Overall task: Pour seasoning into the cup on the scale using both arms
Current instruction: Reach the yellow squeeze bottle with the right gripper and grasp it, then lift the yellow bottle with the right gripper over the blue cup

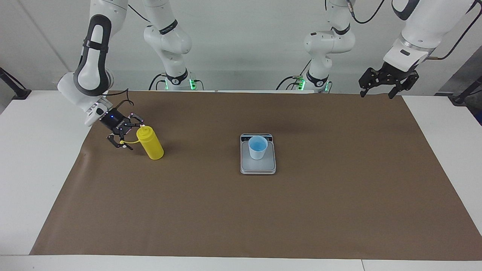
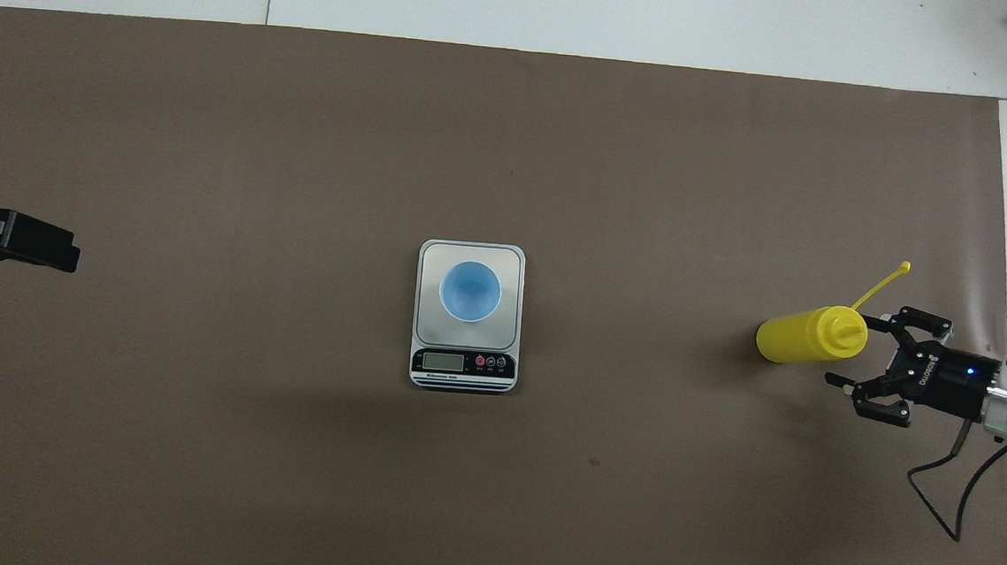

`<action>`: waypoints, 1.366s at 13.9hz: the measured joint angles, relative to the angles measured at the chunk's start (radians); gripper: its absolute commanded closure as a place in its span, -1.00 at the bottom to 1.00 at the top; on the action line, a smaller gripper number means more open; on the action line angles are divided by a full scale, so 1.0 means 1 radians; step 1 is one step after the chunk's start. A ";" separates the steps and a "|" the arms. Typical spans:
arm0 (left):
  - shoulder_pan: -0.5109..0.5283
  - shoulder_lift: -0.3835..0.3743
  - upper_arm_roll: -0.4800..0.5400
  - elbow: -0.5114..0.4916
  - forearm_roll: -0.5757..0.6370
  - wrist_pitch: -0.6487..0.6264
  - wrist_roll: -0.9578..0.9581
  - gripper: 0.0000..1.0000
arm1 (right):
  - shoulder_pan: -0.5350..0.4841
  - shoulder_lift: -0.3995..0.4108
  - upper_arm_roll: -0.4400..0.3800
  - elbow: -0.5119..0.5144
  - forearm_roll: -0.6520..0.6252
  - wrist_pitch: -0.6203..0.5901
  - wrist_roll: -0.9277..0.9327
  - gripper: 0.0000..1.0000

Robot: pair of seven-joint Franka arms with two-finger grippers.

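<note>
no text can be read, not even on the scale (image 2: 467, 315).

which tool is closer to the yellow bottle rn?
Right. The right tool is open right beside the yellow bottle, level with its nozzle end, not gripping it. The left tool is open, waiting over the left arm's end of the table.
</note>
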 measured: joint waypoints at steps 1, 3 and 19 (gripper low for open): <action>0.000 0.000 0.000 -0.002 0.000 -0.002 0.000 -1.00 | 0.010 0.000 0.000 0.000 0.019 -0.002 -0.003 -1.00; 0.000 -0.001 0.000 -0.007 0.000 -0.003 0.000 -1.00 | 0.044 0.000 0.001 -0.001 0.084 -0.004 -0.018 -1.00; 0.005 -0.004 0.009 -0.010 0.000 -0.003 -0.002 -1.00 | 0.101 0.000 -0.001 0.002 0.161 -0.002 -0.066 1.00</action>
